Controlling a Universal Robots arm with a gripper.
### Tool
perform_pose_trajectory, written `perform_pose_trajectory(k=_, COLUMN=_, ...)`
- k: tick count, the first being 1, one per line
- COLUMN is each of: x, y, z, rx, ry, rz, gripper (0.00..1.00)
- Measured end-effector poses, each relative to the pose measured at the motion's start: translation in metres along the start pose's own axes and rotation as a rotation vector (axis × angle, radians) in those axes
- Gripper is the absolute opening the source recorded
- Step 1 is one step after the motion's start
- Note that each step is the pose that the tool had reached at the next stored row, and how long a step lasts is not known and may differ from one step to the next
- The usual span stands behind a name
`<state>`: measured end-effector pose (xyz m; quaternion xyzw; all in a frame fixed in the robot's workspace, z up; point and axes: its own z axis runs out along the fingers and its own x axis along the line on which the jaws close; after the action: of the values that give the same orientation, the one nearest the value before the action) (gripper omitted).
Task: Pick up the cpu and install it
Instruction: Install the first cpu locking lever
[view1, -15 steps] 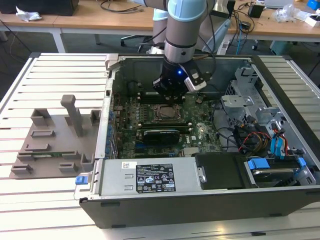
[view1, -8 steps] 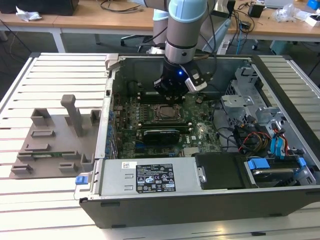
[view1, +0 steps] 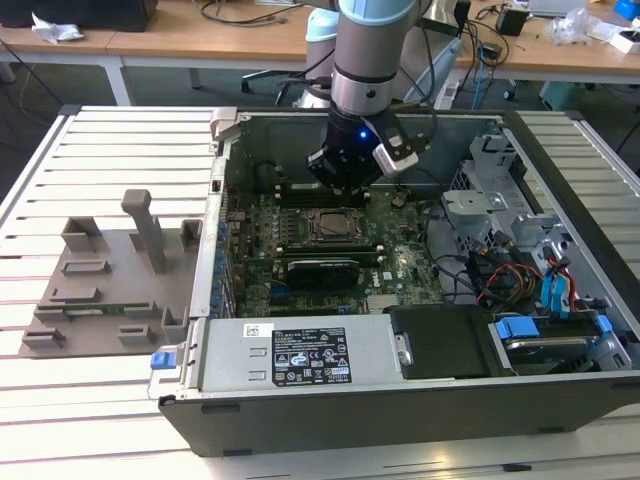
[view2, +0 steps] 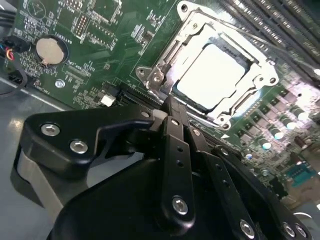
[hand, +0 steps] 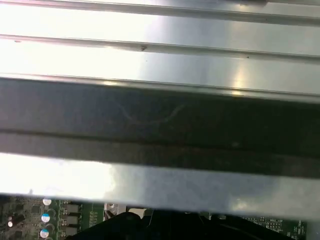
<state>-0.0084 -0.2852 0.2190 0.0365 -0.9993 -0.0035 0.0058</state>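
While the gripper (view1: 343, 172) hangs low inside the open computer case (view1: 400, 400) in the exterior view, just above the socket (view1: 333, 224) on the motherboard (view1: 262, 270), any sideways drift could knock the arm (view1: 370, 60) against the memory slots or the case wall, a risk I judge from how tight the space looks; the jaws are clenched on nothing, and the grey fixture plate (view1: 110, 275) lies well apart on the slatted bench (view1: 90, 400) at the exterior view's left. In the second wrist view the cpu (view2: 210, 77) already sits in the socket's metal frame (view2: 165, 75), pale top up, just beyond the gripper's black fingers (view2: 176, 150), which hold nothing; a slightly crooked seat could bend pins if pressed. In the first wrist view, bench slats and the dark case edge (hand: 160, 120) pass close by.
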Motion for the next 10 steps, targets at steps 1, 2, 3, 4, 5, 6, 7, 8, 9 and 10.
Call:
perform_pose_trajectory(k=1, x=0.0, y=-0.0007, z=-0.0004, rx=0.0079, ry=0.0004, rz=0.0, gripper=0.11)
perform_pose_trajectory(k=2, x=0.0002, y=-0.0016, z=-0.0009, rx=0.0156, ry=0.0012, rz=0.0, gripper=0.11)
perform_pose_trajectory(k=3, x=0.0002, y=-0.0027, z=-0.0012, rx=0.0221, ry=0.0017, rz=0.0, gripper=0.11)
perform_pose_trajectory(k=4, x=0.0003, y=-0.004, z=-0.0014, rx=0.0269, ry=0.002, rz=0.0, gripper=0.11)
perform_pose_trajectory(k=5, x=0.0004, y=-0.0053, z=-0.0016, rx=0.0291, ry=0.0021, rz=0.0, gripper=0.11)
perform_pose_trajectory(k=6, x=0.0006, y=-0.0068, z=-0.002, rx=0.0299, ry=0.0023, rz=0.0, gripper=0.11)
perform_pose_trajectory(k=7, x=0.0008, y=-0.0104, z=-0.0028, rx=0.03, ry=0.0021, rz=0.0, gripper=0.11)
perform_pose_trajectory(k=8, x=0.0009, y=-0.0119, z=-0.0031, rx=0.0301, ry=0.0022, rz=0.0, gripper=0.11)
perform_pose_trajectory(k=9, x=0.001, y=-0.013, z=-0.0033, rx=0.0302, ry=0.0022, rz=0.0, gripper=0.11)
perform_pose_trajectory(k=10, x=0.0012, y=-0.0161, z=-0.0035, rx=0.0301, ry=0.0022, rz=0.0, gripper=0.11)
